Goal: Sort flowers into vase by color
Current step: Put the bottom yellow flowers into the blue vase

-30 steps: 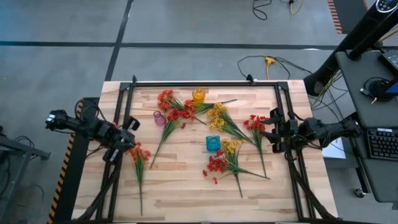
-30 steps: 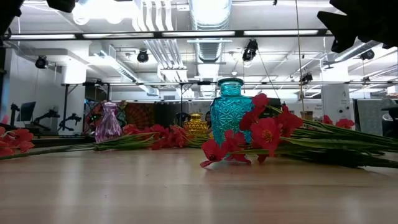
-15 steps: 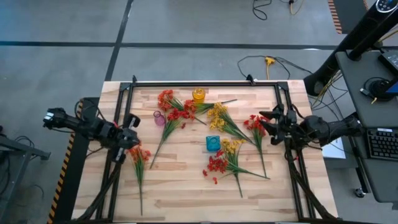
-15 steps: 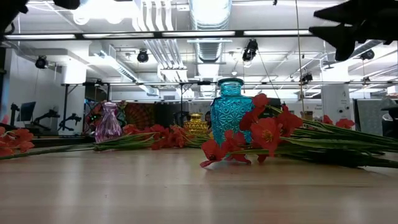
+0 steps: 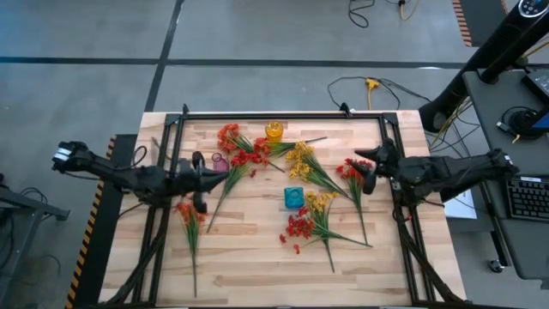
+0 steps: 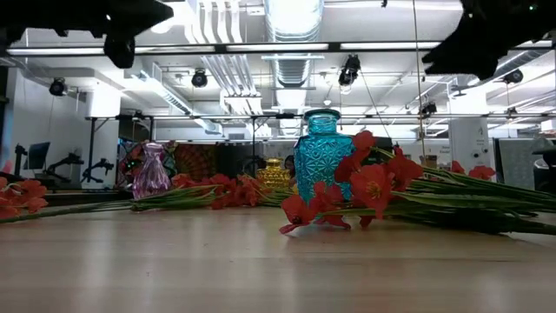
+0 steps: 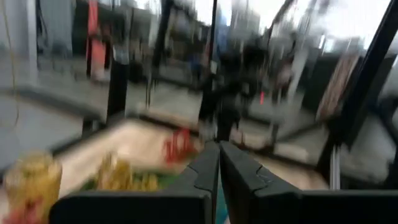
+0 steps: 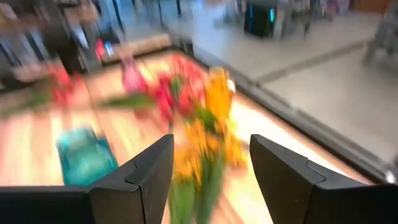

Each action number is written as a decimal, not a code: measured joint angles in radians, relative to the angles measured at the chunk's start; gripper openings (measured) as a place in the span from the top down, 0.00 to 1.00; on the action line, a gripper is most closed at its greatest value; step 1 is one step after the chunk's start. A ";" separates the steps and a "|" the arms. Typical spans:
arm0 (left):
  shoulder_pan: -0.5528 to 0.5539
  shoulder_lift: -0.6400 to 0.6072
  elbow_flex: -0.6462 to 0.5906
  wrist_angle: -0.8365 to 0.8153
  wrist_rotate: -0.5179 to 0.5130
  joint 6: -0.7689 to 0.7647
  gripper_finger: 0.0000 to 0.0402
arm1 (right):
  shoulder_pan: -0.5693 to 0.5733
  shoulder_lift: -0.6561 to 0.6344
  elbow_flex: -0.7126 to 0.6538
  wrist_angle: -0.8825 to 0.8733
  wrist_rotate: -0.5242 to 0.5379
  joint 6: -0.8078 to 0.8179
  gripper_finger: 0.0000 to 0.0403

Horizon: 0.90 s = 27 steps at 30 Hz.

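Note:
Flowers lie flat on the wooden table (image 5: 257, 275): red sprigs (image 5: 238, 154) at the far left, yellow sprigs (image 5: 300, 160) in the middle, a red sprig (image 5: 352, 170) at the right, an orange-red one (image 5: 190, 213) at the left, and yellow (image 5: 319, 202) and red (image 5: 298, 228) ones near the teal vase (image 5: 294, 198). A yellow vase (image 5: 274, 130) and a pink vase (image 5: 220, 163) stand upright farther back. My left gripper (image 5: 210, 178) hovers shut above the table's left part. My right gripper (image 8: 211, 168) hovers open above the right red sprig.
A black metal frame (image 5: 283, 114) runs along the table's far edge and down both sides. Bare wood lies along the near edge. In the low view, the teal vase (image 6: 323, 156) stands behind the red blooms (image 6: 369, 187).
My left arm has swung in from the table's side toward its middle. My left gripper has moved toward the right edge and turned level. My right gripper has sunk slightly, moved toward the far edge and tipped. Neither has changed its opening. The flowers and vases have stayed put.

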 joint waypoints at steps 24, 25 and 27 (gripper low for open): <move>-0.007 0.420 0.373 -0.484 0.167 0.005 1.00 | 0.001 0.251 0.064 -0.154 -0.164 0.083 0.50; -0.007 0.425 0.374 -0.485 0.167 0.005 1.00 | 0.001 0.258 0.064 -0.153 -0.166 0.086 0.50; -0.007 0.433 0.380 -0.483 0.166 0.005 1.00 | 0.001 0.269 0.064 -0.144 -0.175 0.101 0.50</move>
